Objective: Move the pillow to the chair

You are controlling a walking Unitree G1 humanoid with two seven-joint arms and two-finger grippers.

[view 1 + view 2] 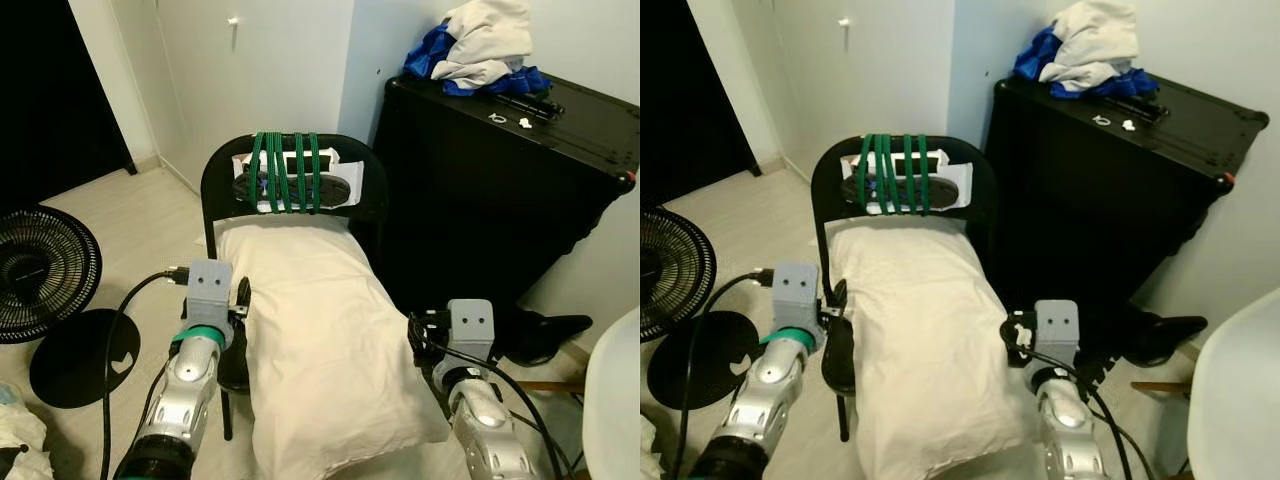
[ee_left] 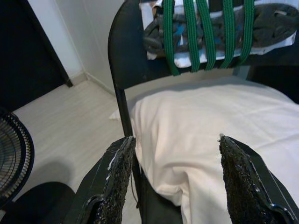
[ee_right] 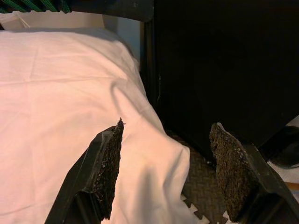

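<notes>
The white pillow (image 1: 320,340) lies lengthwise on the seat of the black chair (image 1: 222,180), its far end against the backrest and its near end overhanging the seat's front edge. The left gripper (image 2: 175,179) sits at the pillow's left edge and the right gripper (image 3: 163,175) at its right edge, both with fingers spread and holding nothing.

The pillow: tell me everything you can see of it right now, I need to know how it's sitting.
The pillow is white, long and soft-looking, in a plain cloth cover with light creases. It lies lengthwise on the seat of the black chair, its far end against the backrest under the green straps. Its near end overhangs the seat's front edge and sags down. The left gripper and right gripper flank it, both open. Their inner fingers look close to the cloth; I can't tell if they touch.
</notes>
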